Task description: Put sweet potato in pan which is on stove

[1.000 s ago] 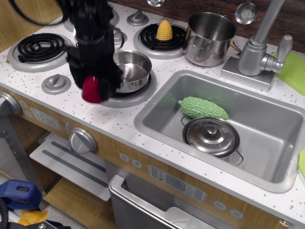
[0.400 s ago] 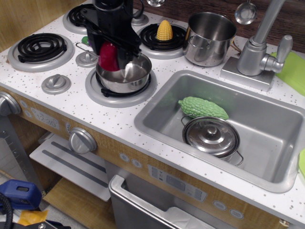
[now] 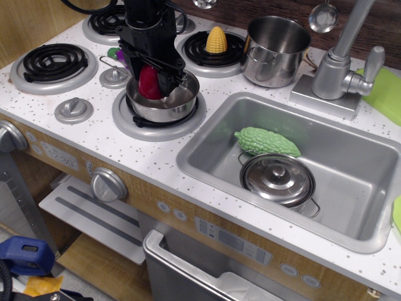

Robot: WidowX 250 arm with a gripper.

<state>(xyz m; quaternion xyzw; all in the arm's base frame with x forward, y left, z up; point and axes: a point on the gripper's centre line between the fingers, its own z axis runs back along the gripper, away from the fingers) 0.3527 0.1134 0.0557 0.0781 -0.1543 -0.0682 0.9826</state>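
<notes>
The dark red sweet potato (image 3: 149, 82) is held between the fingers of my black gripper (image 3: 151, 81), which is shut on it. It hangs just inside the small shiny steel pan (image 3: 169, 102), near the pan's left rim. The pan sits on the front right burner of the white speckled stove (image 3: 119, 141). I cannot tell whether the sweet potato touches the pan's bottom. The arm comes down from the top of the view and hides the far rim of the pan.
A taller steel pot (image 3: 277, 49) stands behind the sink (image 3: 207, 164). A corn cob (image 3: 217, 40) sits on the back burner. A green gourd (image 3: 267, 142) and a lidded pot (image 3: 278, 180) lie in the sink. A small purple toy (image 3: 122, 56) shows left of the gripper. The faucet (image 3: 343, 56) is at the right.
The gripper carried the sweet potato from the stove's front edge up and back over the pan, then lowered it into the pan.
</notes>
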